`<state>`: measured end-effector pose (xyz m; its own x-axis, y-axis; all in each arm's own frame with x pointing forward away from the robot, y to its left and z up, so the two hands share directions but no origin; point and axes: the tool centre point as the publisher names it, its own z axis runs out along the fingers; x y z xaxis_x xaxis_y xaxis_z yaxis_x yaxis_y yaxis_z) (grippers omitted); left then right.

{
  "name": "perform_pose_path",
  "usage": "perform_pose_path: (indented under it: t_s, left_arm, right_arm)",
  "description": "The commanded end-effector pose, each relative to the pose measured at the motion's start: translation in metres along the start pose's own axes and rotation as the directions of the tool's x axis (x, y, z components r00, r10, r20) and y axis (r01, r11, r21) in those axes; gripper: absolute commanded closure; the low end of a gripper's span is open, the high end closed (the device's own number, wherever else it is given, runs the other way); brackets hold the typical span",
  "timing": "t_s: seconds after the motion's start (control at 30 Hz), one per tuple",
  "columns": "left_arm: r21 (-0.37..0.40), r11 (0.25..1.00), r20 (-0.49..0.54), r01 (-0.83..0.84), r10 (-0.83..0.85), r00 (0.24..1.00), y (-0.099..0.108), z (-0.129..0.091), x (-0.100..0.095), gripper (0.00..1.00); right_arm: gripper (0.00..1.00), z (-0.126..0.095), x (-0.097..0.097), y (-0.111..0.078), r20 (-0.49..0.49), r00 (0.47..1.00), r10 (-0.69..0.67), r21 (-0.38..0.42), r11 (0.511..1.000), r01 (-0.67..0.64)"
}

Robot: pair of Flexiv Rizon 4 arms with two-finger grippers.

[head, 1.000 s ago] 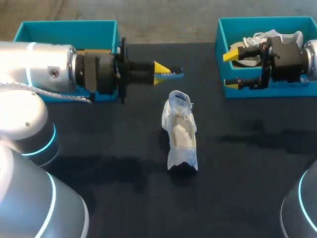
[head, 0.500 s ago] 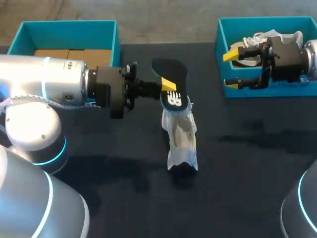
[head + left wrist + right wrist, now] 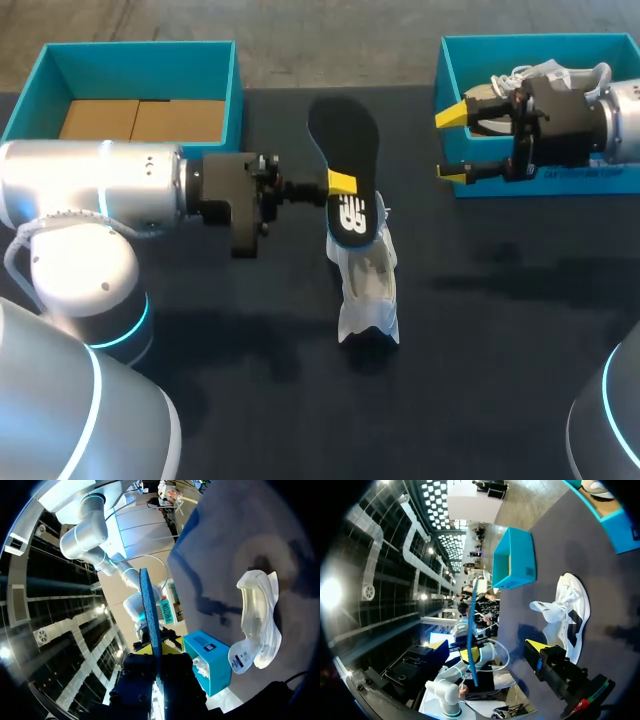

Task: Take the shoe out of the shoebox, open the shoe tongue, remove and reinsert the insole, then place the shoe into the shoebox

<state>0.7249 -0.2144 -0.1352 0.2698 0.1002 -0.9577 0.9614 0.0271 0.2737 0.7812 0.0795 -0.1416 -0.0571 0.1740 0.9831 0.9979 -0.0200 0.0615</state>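
The shoe (image 3: 365,285) lies on the desk (image 3: 260,400), mouth open, ready for its lining. Just past its far end, our left hand (image 3: 342,184) pinches the insole (image 3: 345,150) by one edge, lifted clear of it. Farther right of the shoe, our right hand (image 3: 450,143) hangs spread wide and empty at the shoebox (image 3: 600,183).

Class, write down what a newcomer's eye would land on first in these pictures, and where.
The black insole, clamped in the left hand, stands out just above the white shoe at the middle of the table. Next comes the right hand, open, by the teal shoebox at the far right.
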Motion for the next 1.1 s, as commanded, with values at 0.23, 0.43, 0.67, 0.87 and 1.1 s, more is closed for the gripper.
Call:
perform_pose_path:
  t_s: [0.23,0.43,0.67,0.87,1.1]
  left_arm:
    - [-0.012,1.000,0.020,-0.005,0.006,1.000,0.007,0.029,0.012,1.00]
    - [-0.015,1.000,0.028,0.001,0.000,1.000,0.009,0.041,0.014,1.00]
    - [-0.001,1.000,0.022,0.002,-0.002,1.000,0.009,0.051,0.017,1.00]
    - [-0.004,1.000,0.026,0.013,-0.013,1.000,0.006,0.055,0.017,1.00]
    - [0.003,1.000,0.027,0.005,-0.005,1.000,0.008,0.061,0.016,1.00]
  right_arm:
    - [0.00,0.024,0.003,0.001,-0.031,0.999,-0.014,-0.014,1.000,0.014]
    - [0.00,0.034,0.006,-0.002,-0.039,0.999,-0.020,0.006,1.000,0.020]
    - [0.10,0.042,0.007,-0.002,-0.048,0.999,-0.023,0.024,0.999,0.024]
    - [0.51,0.047,0.007,-0.002,-0.053,0.998,-0.025,0.034,0.999,0.026]
    - [0.57,0.054,0.005,-0.003,-0.062,0.998,-0.018,0.052,0.998,0.021]
